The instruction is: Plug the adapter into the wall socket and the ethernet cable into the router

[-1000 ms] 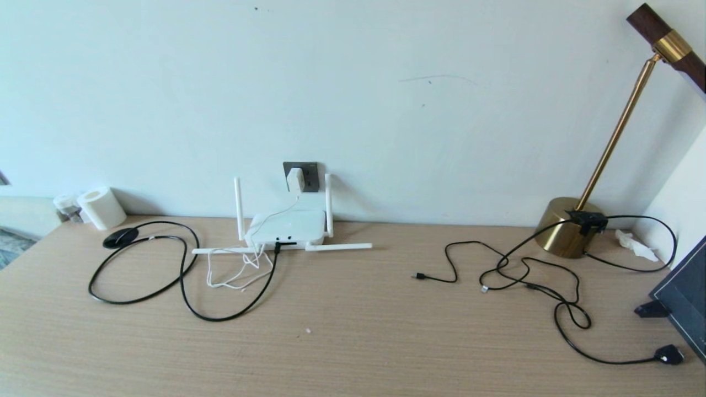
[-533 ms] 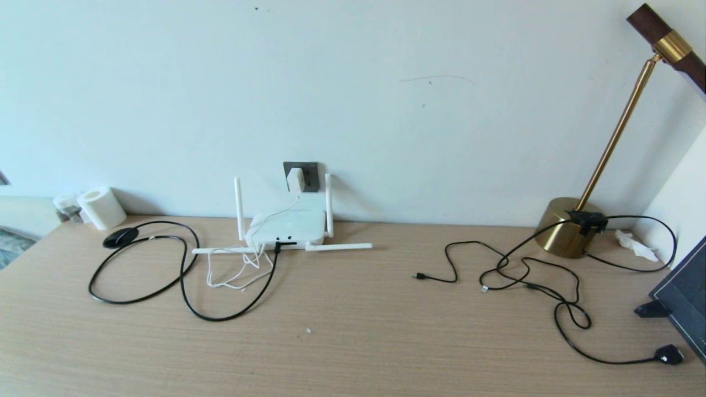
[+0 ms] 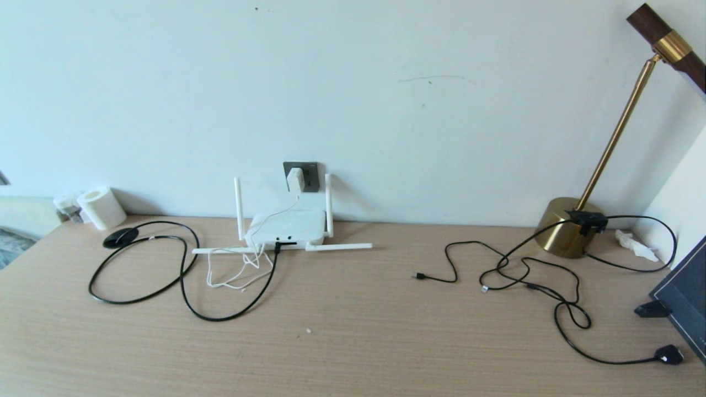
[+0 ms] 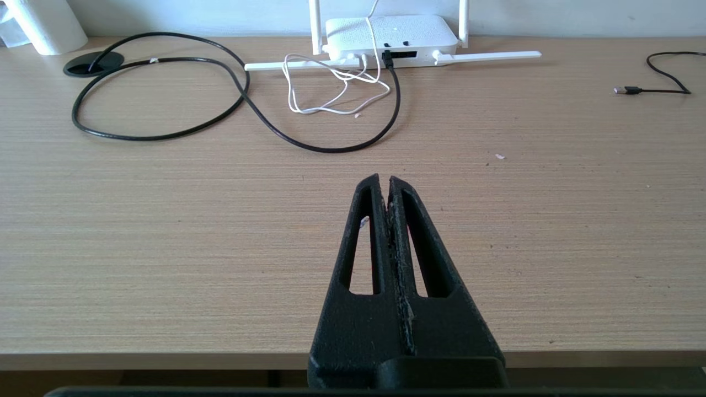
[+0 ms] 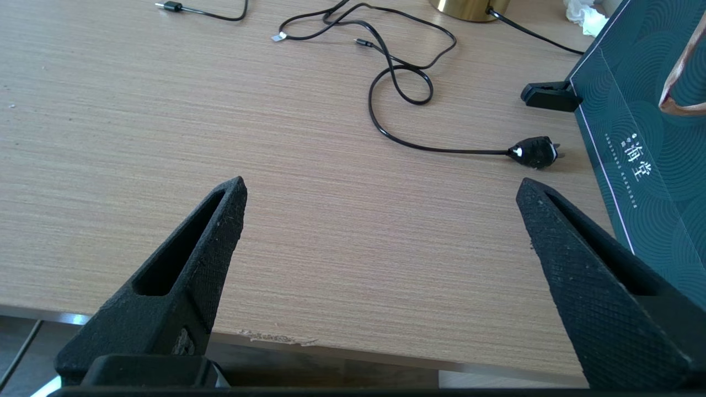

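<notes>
The small white cube adapter (image 3: 295, 179) sits in the dark grey wall socket (image 3: 309, 175); the thick black ethernet cable (image 3: 220, 317) enters the flat white router (image 3: 287, 227) on the wood-grain desk (image 3: 353, 342). The left gripper (image 4: 384, 182), textured black, is clenched empty near the desk's front edge; the right gripper (image 5: 380, 187) gapes wide, holding nothing.

Brass lamp base (image 3: 568, 227) stands at the desk's (image 3: 353, 342) far right, against the wall. Crumpled tissue (image 3: 634, 243) just right of it. Thin black cables (image 3: 529, 275) sprawl in front. Dark green box (image 3: 686, 292) beyond them. Paper roll (image 3: 102, 207) far left.
</notes>
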